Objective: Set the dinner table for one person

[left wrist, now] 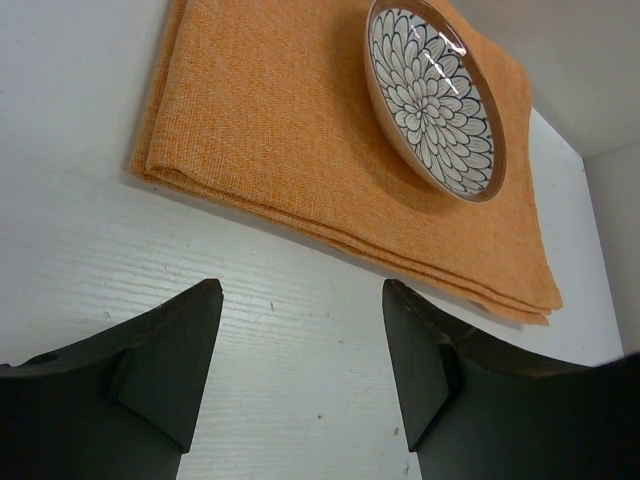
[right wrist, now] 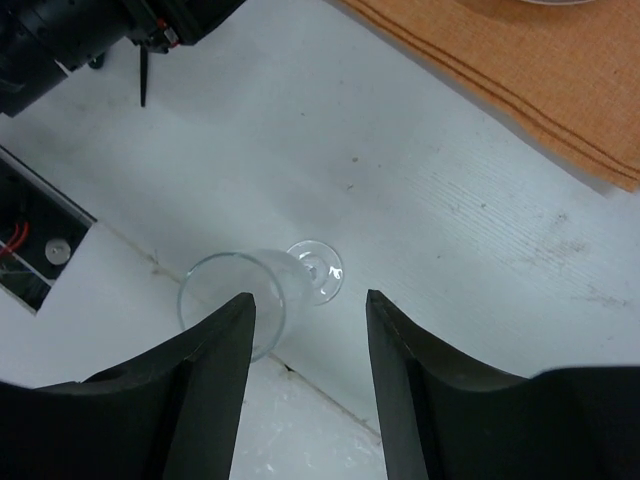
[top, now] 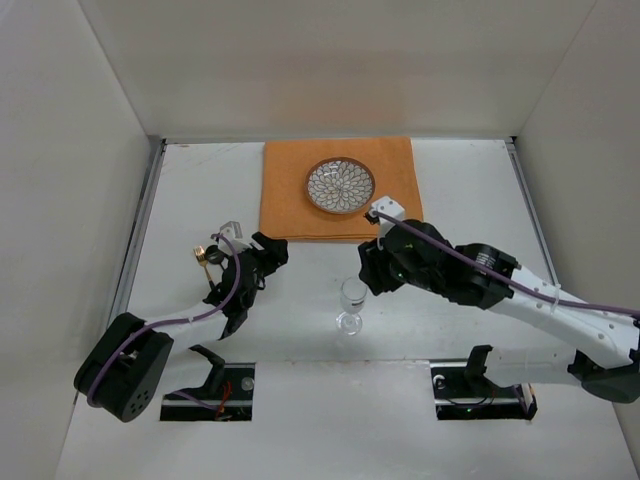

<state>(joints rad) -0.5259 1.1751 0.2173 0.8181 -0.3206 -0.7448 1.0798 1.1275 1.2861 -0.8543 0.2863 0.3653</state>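
Showed the white tabletop [top: 200,190] underlying the whole scene, bearing an orange cloth [top: 285,195] with a patterned plate [top: 340,185] and, nearer, an upright wine glass [top: 351,303]. Found left claw [left wrist: 302,290] and right claw [right wrist: 310,298] parted, empty.

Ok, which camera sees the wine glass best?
The right wrist view: the glass is close, with rim, stem and foot clear, one finger hiding a bit. The top view shows it whole but small. The left wrist view misses it.
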